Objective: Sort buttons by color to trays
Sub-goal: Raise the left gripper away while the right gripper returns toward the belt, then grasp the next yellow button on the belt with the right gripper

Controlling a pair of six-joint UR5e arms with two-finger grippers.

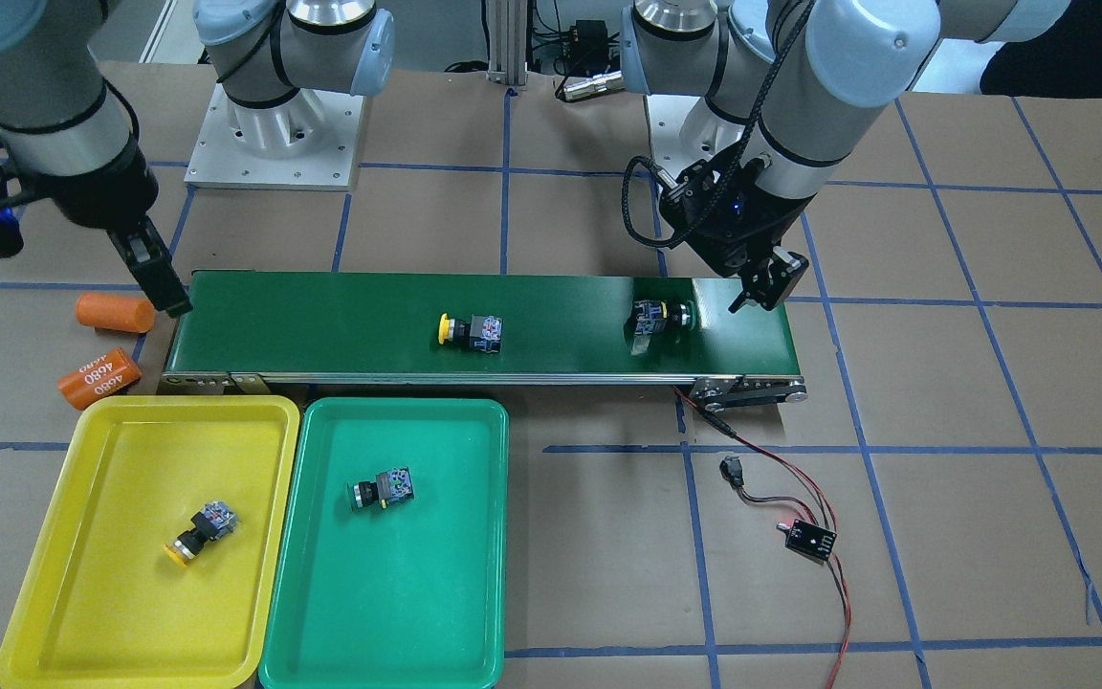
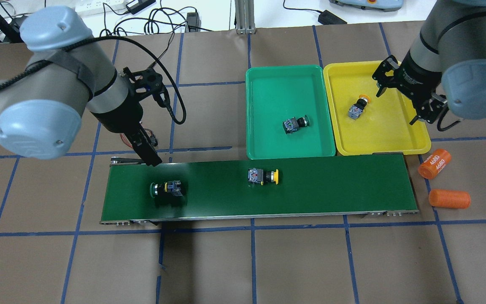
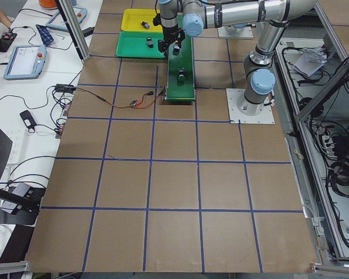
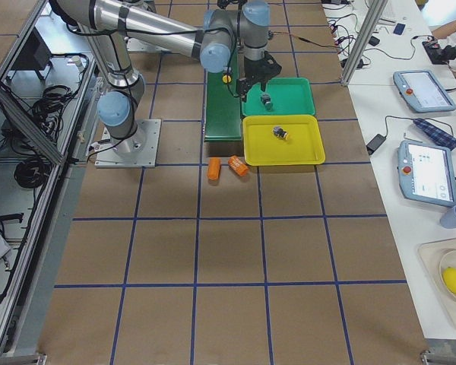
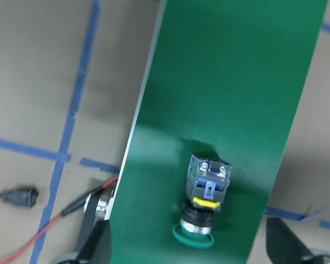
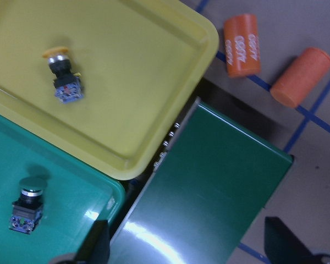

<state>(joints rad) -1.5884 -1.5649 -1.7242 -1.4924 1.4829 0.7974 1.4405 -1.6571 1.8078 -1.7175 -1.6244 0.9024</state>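
Seen from the operators' side of the bench [image 1: 895, 574], the yellow tray [image 1: 121, 622] holds one yellow button [image 1: 199, 532]. The green tray [image 1: 388, 593], touching it, holds one green button [image 1: 381, 489]. Both buttons lie on their sides. Just behind the trays runs the belt [image 1: 321, 325]. A second yellow button [image 1: 471, 330] lies near its middle, and a second green button [image 1: 661, 316] lies toward the end away from the trays, cap pointing at that end. Two orange cylinders [image 1: 116, 313] rest off the belt's tray end. Farther back, the right claw [image 2: 396, 107] hangs spread and empty above the yellow tray's corner by the belt, and the left claw [image 1: 757, 297] hangs spread and empty over the second green button.

Half the sort looks done. The pick in hand appears to be that green button. In the left wrist view the spread fingers stand either side of its length, so closing should meet the body's flat sides. The round cap, though, sits nearer the finger line than the body does. The claw would do well to shift over the body, come straight down and close gently without nudging the button along the belt. A low release in the green tray, clear of the button there, should stop it rolling. The mid-belt yellow one looks better placed for the right claw.
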